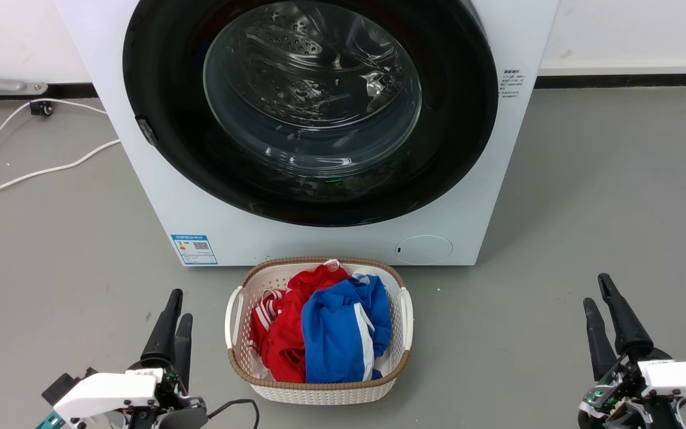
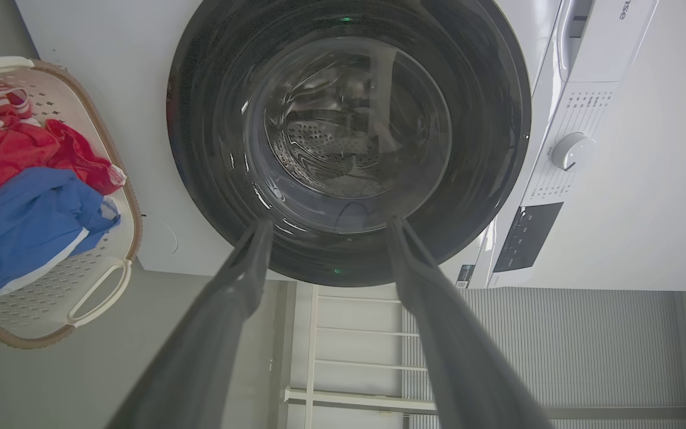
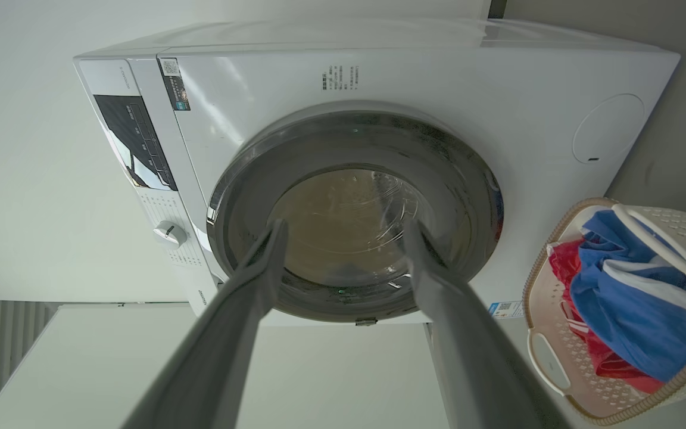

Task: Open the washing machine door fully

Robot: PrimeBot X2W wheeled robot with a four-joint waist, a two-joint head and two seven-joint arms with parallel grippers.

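Head view: washing machine door (image 1: 313, 113) sits flush on the machine front and is nearly machine-wide. Its top edge is cut off by the frame. Dark tab (image 1: 146, 131) on its left rim, can't tell if it's a handle or a hinge. Glass glare hides only a little of the drum.

Laundry basket (image 1: 319, 390) stands on the floor (image 1: 587, 208) just beside the machine base, right under the door's lower edge, with red and blue clothes (image 1: 337, 333) in it. Bare floor both sides of the basket. White cable (image 1: 39, 173) lies on the floor far left.

Left claw (image 1: 180, 307) and right claw (image 1: 596, 292) are low, flanking the basket, well apart from the door. Both are spread and hold nothing.
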